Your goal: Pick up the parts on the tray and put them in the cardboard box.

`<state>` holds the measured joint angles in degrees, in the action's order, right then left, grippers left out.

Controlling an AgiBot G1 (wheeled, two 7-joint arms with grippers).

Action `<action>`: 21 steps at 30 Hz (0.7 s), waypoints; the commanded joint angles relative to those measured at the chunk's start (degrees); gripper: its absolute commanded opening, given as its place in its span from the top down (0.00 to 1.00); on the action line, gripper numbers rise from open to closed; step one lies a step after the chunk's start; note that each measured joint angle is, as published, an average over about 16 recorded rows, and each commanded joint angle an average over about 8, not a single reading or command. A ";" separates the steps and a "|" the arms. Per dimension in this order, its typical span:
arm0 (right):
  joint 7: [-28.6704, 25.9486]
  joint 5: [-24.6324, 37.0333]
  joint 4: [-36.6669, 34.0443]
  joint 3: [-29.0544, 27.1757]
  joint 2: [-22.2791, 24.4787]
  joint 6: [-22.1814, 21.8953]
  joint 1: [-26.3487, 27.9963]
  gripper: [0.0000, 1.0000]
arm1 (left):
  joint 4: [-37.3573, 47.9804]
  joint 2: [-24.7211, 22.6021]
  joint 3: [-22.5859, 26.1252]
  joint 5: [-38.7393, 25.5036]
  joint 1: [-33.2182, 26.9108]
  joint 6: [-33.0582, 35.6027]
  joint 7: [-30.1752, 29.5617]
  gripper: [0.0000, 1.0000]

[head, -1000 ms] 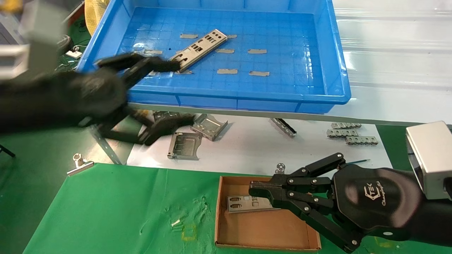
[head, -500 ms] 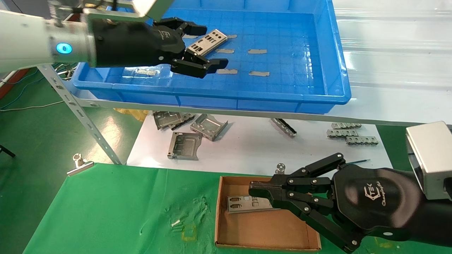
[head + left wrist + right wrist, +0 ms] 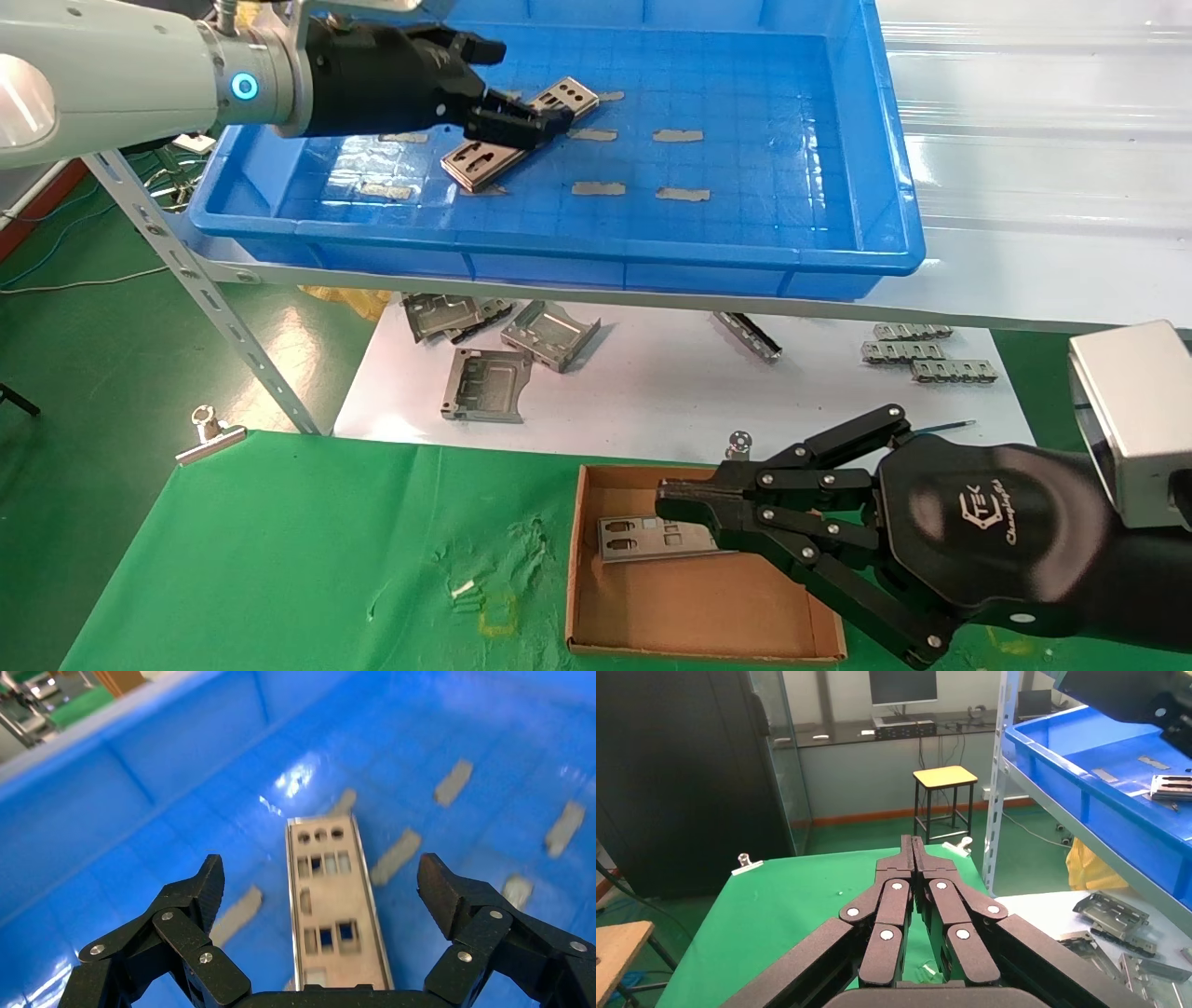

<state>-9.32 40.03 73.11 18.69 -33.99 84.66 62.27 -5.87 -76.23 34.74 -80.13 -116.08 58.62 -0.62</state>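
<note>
- Hanging over the blue tray [image 3: 894,186], the left pincer [image 3: 323,881] has its two fingers spread wide apart and holds nothing.
- One part [image 3: 336,910] lies flat on the tray floor, right under the gap between those fingers.
- Its long side runs straight out ahead of the left pincer, so the fingers stand on each side of its thin width.
- I think the left pincer only has to drop down and squeeze.
- Far from the tray, the right pincer [image 3: 684,513] is pressed together over the cardboard box [image 3: 689,624], where another part [image 3: 643,539] already lies.
</note>
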 commanded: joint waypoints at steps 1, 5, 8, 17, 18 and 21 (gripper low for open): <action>0.00 0.00 0.00 0.00 0.00 0.00 0.00 1.00 | 1.04 -0.51 0.73 -1.00 -0.61 -0.16 -0.06 0.00; 0.00 -0.01 0.00 0.01 0.00 0.00 0.00 1.00 | 1.64 -0.77 1.28 -1.57 -0.94 0.19 -0.79 0.00; 0.01 -0.01 0.00 0.01 0.01 -0.01 0.00 1.00 | 1.75 -0.87 1.43 -1.58 -0.86 0.41 -1.38 0.14; 0.01 -0.02 0.00 0.03 0.01 -0.01 0.01 1.00 | 1.26 -1.01 1.38 -0.84 0.05 -0.20 -2.35 1.00; 0.01 -0.02 0.00 0.03 0.01 -0.01 0.01 1.00 | 1.23 -1.03 1.39 -0.78 0.16 -0.41 -2.46 1.00; 0.02 -0.02 0.00 0.03 0.01 -0.01 0.01 1.00 | 1.16 -1.12 1.49 -0.66 0.50 -1.26 -2.99 1.00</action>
<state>-9.30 40.01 73.11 18.73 -33.98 84.65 62.28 -4.78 -77.33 36.27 -80.82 -115.60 57.38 -3.71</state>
